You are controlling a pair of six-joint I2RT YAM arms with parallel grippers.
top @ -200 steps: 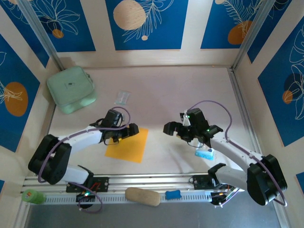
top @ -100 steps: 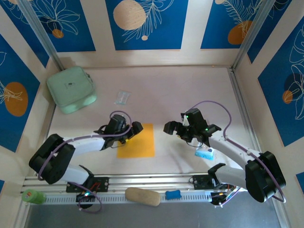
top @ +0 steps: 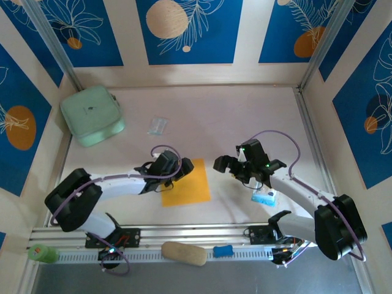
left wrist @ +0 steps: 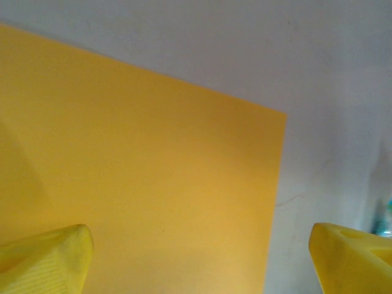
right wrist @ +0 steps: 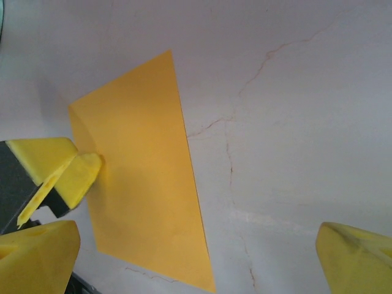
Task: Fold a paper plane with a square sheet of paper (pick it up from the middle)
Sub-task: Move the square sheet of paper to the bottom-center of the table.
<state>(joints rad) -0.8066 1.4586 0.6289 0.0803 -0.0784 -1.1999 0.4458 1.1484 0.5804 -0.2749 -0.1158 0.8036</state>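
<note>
The left gripper point(top: 176, 173) stands wide, its 2 yellow fingers point(left wrist: 46, 257) far apart and clasping nothing. In the left wrist view 1 finger hangs over the square sheet of paper point(left wrist: 153, 171) and the other over bare table past the sheet's right edge. From the right wrist camera, that left fingertip point(right wrist: 76, 174) lies low on the sheet's left part; whether it presses down I cannot tell.

The right gripper point(top: 228, 169) is likewise fully spread and empty, poised over bare table point(top: 245, 116) just to the right of the sheet, with its 2 yellow tips at the bottom corners of its own view.

The sheet point(top: 187, 184) lies flat and unfolded on the table between the 2 arms, toward the near side. It is plain orange-yellow with straight edges, sharp corners and no crease that I can make out.

Farther out, a blue-and-white packet point(top: 264, 197) sits beside the right arm, a clear wrapper point(top: 157, 126) lies behind the sheet, and a mint-green pouch point(top: 92, 115) rests in the far left corner.
</note>
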